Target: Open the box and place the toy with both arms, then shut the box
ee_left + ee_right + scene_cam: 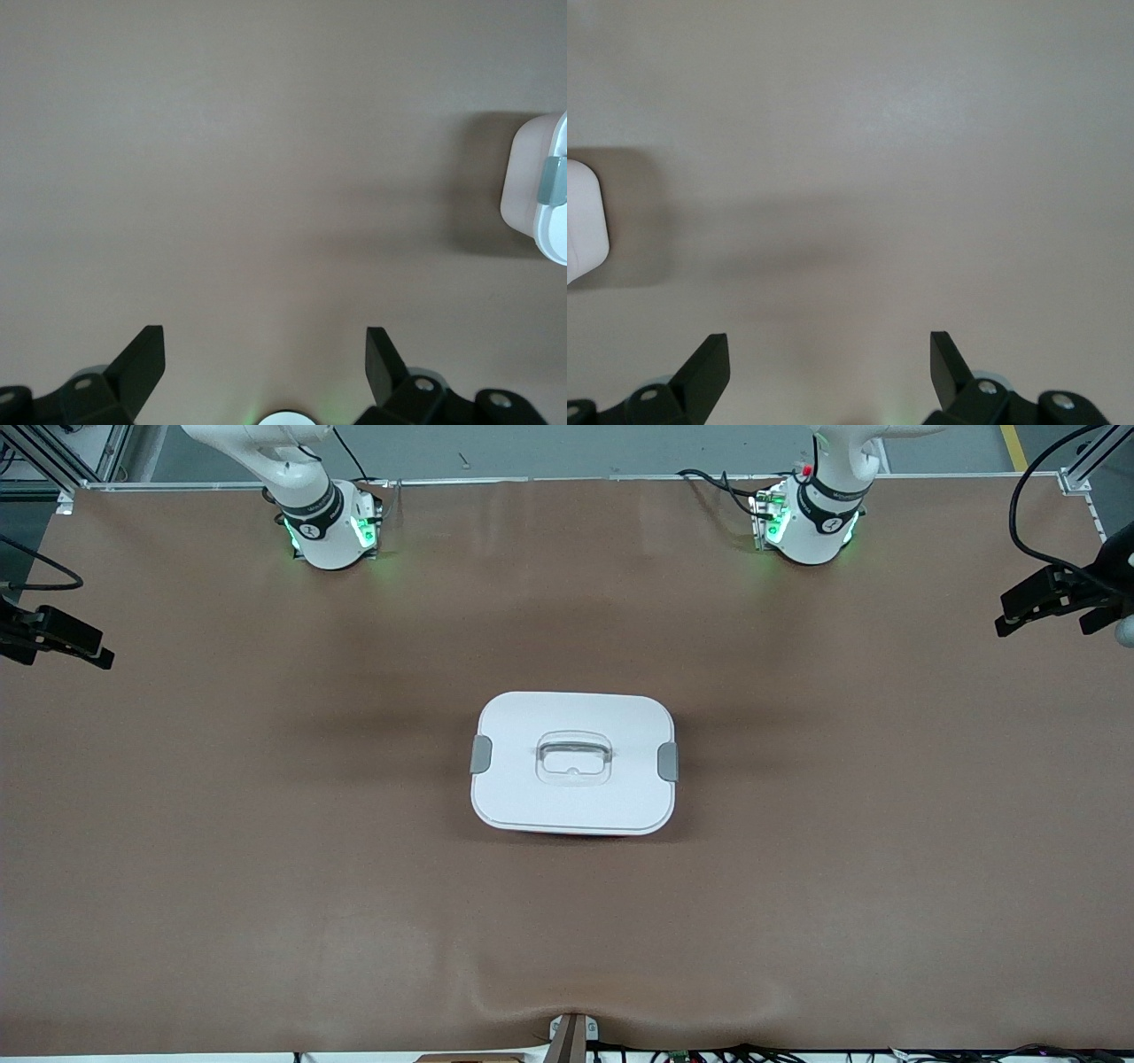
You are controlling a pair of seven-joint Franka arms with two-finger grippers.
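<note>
The box (574, 722) sits in the middle of the table with its white lid on. Both grey clips (481, 754) (668, 761) lie against its ends, and the clear handle (574, 755) rests in the lid's centre. A thin pink strip of the base shows under the lid's near edge. The toy is out of view. My left gripper (264, 341) hangs open over bare table, with the box's clip end (532, 190) off to one side. My right gripper (829, 345) is open over bare table too, and a lid corner (583, 221) shows at the view's edge. Both hands show in the front view.
The two arm bases (323, 527) (811, 522) stand at the table's back edge. My black grippers reach in over both ends of the table (62, 638) (1054, 598). The brown mat (266, 868) has a wrinkle at its front edge.
</note>
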